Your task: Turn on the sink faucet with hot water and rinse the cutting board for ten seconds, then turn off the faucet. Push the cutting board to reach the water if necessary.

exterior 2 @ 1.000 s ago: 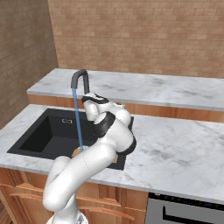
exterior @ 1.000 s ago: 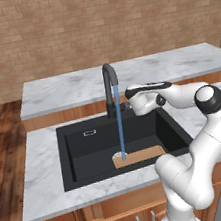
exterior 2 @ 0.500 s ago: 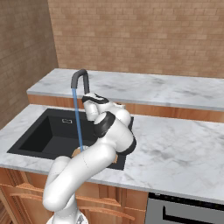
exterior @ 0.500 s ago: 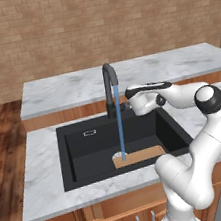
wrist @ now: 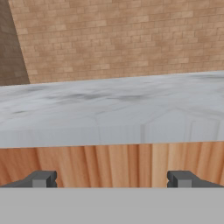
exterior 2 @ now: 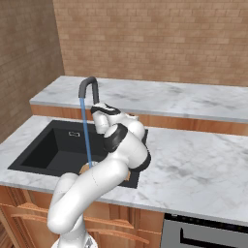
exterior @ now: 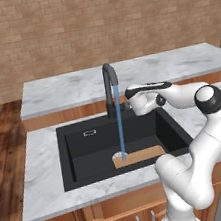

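The dark gooseneck sink faucet (exterior: 110, 87) (exterior 2: 87, 87) stands behind the black sink (exterior: 83, 152) (exterior 2: 46, 145). A thin blue stream of water (exterior: 119, 126) (exterior 2: 86, 135) falls from its spout onto the left end of the tan cutting board (exterior: 142, 155) (exterior 2: 84, 168), which lies flat at the basin's front right. My gripper (exterior: 127, 105) (exterior 2: 100, 117) hovers just right of the faucet's base, above the sink's back edge. In the hand view my gripper (wrist: 111, 179) is open, its fingertips (wrist: 43, 179) wide apart with nothing between them, facing a wood panel.
A raised marble ledge (exterior: 142, 72) (wrist: 109, 113) runs behind the sink, with a brick wall (exterior: 94, 24) beyond it. Marble counter (exterior 2: 193, 164) stretches to the right of the basin. A dark appliance front (exterior 2: 203, 235) sits low at the right.
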